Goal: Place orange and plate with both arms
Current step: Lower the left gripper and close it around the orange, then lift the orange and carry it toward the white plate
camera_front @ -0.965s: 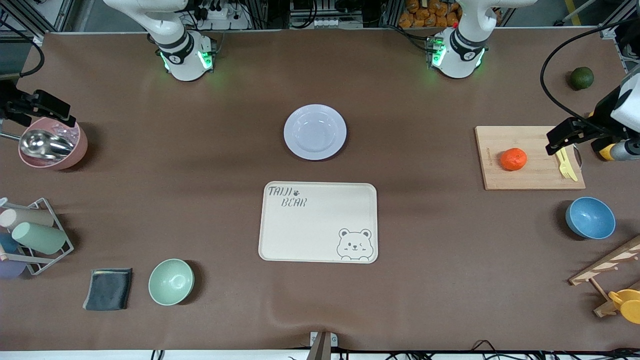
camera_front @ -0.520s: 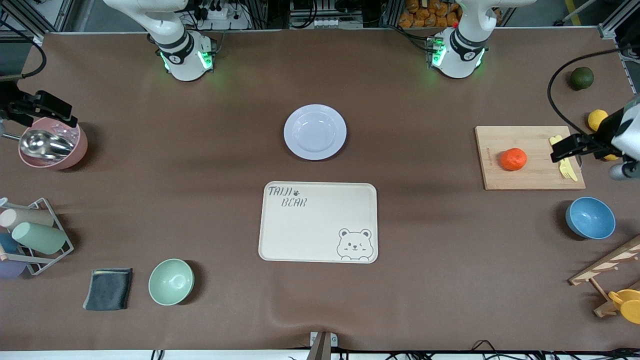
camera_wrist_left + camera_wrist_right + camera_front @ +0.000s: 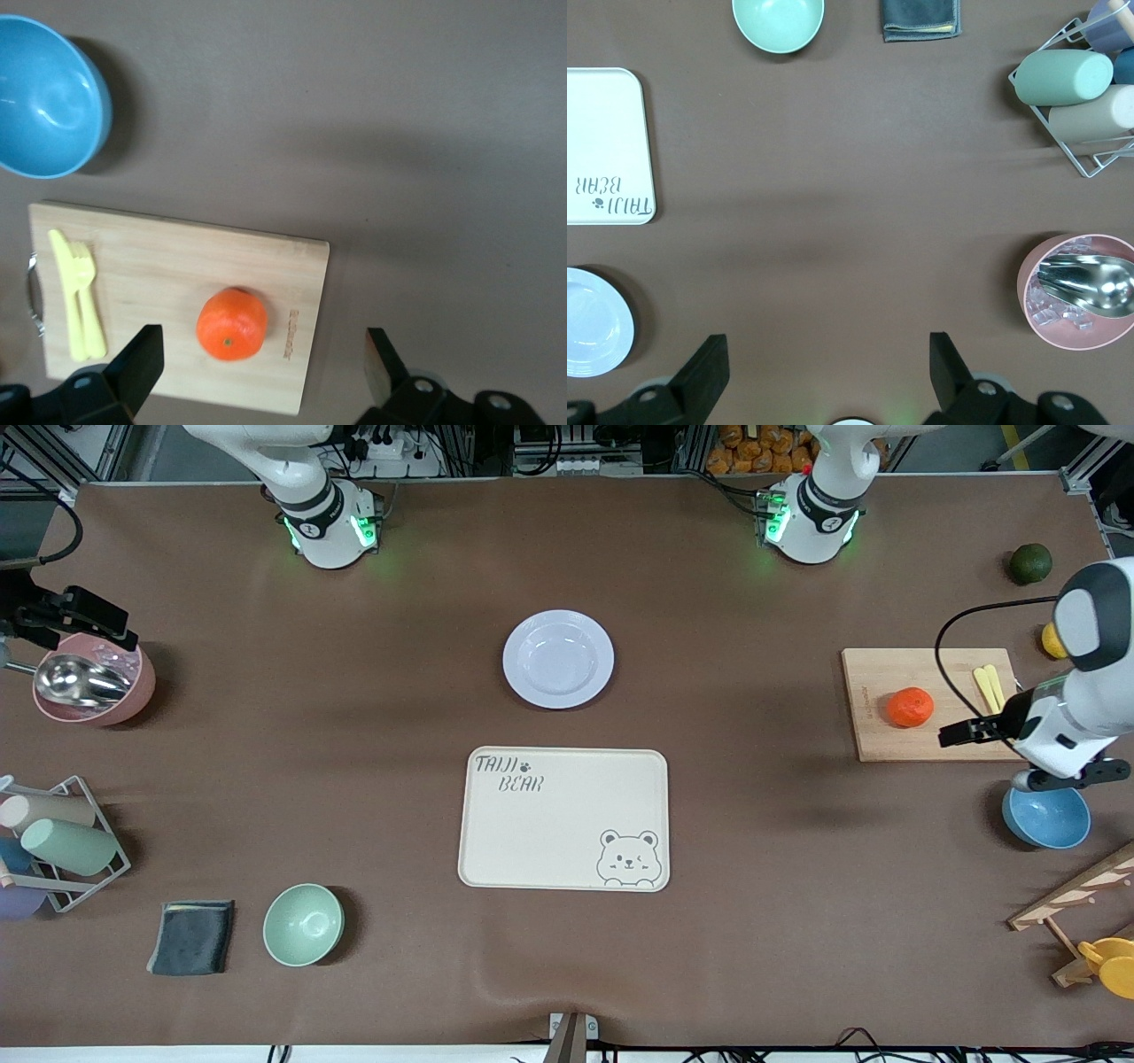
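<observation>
You can't see all of the lemon (image 3: 1050, 640): the left arm covers part of it, and it also overlaps the blue bowl (image 3: 1045, 819). The right claw (image 3: 75, 615) is cut by the front view's edge, as is the cup rack (image 3: 62, 841). In the right wrist view, the plate (image 3: 594, 323) is only partly in frame.

Colours across the brown desk (image 3: 753, 921)
Red-orange orange (image 3: 910, 707) on a pale wood board (image 3: 886, 744) with a yellow fork (image 3: 990, 688); lavender-white plate (image 3: 558, 659); cream tray (image 3: 567, 819) printed with a bear and lettering; blue bowl (image 3: 1050, 819), mint bowl (image 3: 303, 925), pink bowl (image 3: 115, 700), dark grey cloth (image 3: 191, 937)
</observation>
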`<act>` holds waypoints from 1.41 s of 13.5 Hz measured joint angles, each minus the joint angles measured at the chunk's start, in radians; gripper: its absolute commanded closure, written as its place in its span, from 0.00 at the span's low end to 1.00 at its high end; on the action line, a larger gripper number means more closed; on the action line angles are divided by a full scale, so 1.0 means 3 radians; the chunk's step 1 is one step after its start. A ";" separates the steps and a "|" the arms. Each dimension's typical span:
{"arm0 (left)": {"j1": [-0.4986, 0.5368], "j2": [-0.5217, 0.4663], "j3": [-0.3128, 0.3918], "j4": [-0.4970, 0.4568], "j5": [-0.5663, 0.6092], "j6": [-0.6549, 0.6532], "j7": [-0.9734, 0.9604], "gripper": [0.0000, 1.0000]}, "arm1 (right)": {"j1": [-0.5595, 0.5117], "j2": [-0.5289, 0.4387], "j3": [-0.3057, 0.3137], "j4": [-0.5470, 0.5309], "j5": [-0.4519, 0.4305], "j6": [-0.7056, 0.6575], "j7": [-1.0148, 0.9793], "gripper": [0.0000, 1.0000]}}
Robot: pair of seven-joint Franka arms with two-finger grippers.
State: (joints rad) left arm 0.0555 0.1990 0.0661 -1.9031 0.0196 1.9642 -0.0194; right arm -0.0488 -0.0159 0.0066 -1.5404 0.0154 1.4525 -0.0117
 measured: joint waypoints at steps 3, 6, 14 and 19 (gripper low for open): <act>-0.0036 0.0008 -0.0036 -0.0257 0.0027 0.0198 0.0001 0.00 | 0.0000 0.0000 0.0005 0.0000 0.0002 0.0002 0.0000 0.00; -0.0075 0.0053 -0.0049 -0.0405 0.0058 0.0290 0.0001 0.00 | 0.0000 0.0000 0.0005 0.0000 0.0002 -0.0003 0.0000 0.00; 0.0101 0.0211 -0.0035 -0.0920 0.0415 0.0913 0.0002 0.00 | 0.0000 0.0000 0.0005 0.0000 0.0005 -0.0034 0.0000 0.00; 0.0197 0.0240 -0.0034 -0.1013 0.0416 0.0915 0.0002 0.00 | 0.0001 0.0016 0.0007 -0.0005 0.0082 -0.0035 -0.0004 0.00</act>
State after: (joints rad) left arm 0.1147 0.2709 0.0558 -2.2072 0.1442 2.2388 -0.0188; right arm -0.0483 -0.0111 0.0086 -1.5420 0.0401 1.4420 -0.0128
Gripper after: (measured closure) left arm 0.000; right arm 0.000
